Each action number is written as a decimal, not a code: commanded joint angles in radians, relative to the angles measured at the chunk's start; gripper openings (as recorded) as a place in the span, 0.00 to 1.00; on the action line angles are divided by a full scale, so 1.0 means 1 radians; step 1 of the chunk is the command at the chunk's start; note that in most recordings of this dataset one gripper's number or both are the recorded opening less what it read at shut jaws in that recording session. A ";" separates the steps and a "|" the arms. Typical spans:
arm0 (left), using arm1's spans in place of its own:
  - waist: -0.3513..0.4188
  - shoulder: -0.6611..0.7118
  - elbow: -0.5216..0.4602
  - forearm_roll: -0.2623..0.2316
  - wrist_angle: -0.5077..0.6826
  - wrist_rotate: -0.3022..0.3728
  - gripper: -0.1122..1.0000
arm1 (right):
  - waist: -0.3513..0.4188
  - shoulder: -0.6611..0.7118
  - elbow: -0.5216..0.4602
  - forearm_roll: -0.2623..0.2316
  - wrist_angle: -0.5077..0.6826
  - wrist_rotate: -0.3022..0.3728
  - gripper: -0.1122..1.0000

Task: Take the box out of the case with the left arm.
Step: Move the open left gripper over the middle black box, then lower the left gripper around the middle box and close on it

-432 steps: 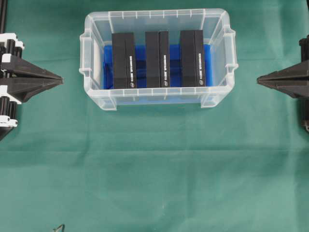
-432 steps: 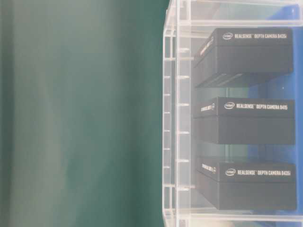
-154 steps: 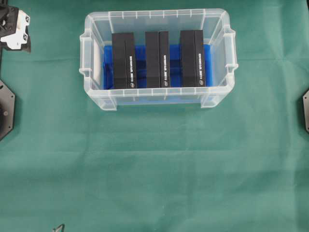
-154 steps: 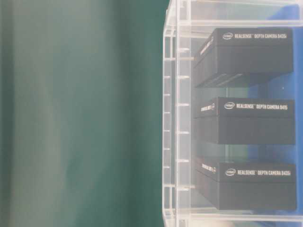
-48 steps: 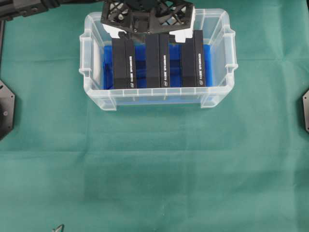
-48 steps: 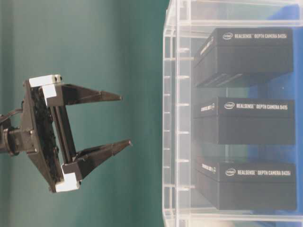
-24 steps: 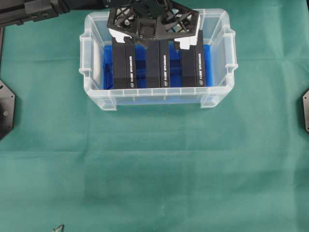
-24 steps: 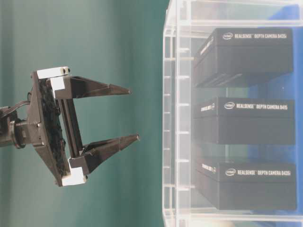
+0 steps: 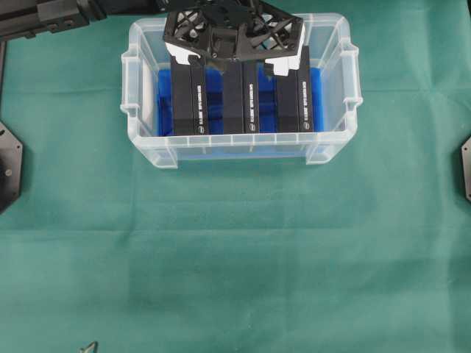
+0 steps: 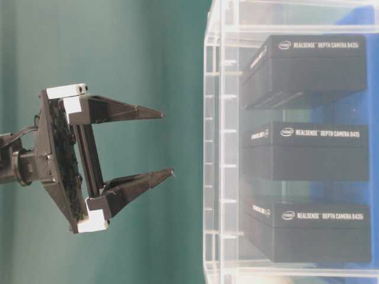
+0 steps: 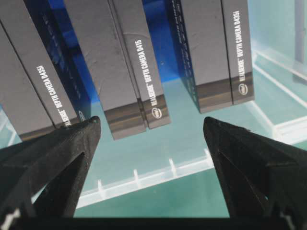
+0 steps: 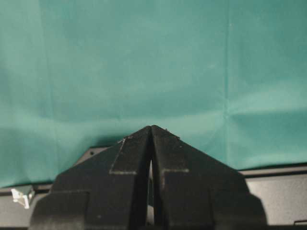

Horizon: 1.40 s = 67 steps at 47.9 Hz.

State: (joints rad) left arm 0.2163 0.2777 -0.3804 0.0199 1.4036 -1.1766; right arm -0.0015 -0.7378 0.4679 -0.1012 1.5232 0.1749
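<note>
Boxes fill the case (image 9: 140,88), a clear plastic bin with a blue floor on the green cloth (image 9: 235,250), toward twelve o'clock in the overhead view. Three black boxes stand on edge side by side in it: the left box (image 9: 190,99), the middle box (image 9: 241,103) and the right box (image 9: 294,95), apart from one another. The left gripper (image 9: 234,62) hangs over the row's twelve-o'clock end, jaws spread wide and grasping nothing, tips either side of the middle box in the wrist view. The right gripper (image 12: 151,128) has its jaws pressed together, empty, above bare cloth.
</note>
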 commanded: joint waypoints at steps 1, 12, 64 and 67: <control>0.002 -0.020 -0.020 0.002 -0.003 -0.002 0.85 | -0.002 0.003 -0.011 -0.002 -0.006 -0.002 0.10; 0.002 -0.020 0.009 0.003 -0.021 -0.003 0.85 | -0.002 0.000 -0.011 -0.002 -0.006 -0.002 0.10; 0.012 0.021 0.104 0.005 -0.121 -0.002 0.85 | -0.002 0.000 -0.002 -0.025 -0.006 -0.002 0.10; 0.018 0.021 0.117 0.008 -0.133 -0.002 0.85 | -0.002 0.000 0.000 -0.026 -0.006 -0.002 0.10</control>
State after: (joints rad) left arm 0.2270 0.3206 -0.2623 0.0199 1.2839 -1.1796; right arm -0.0015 -0.7378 0.4771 -0.1227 1.5217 0.1749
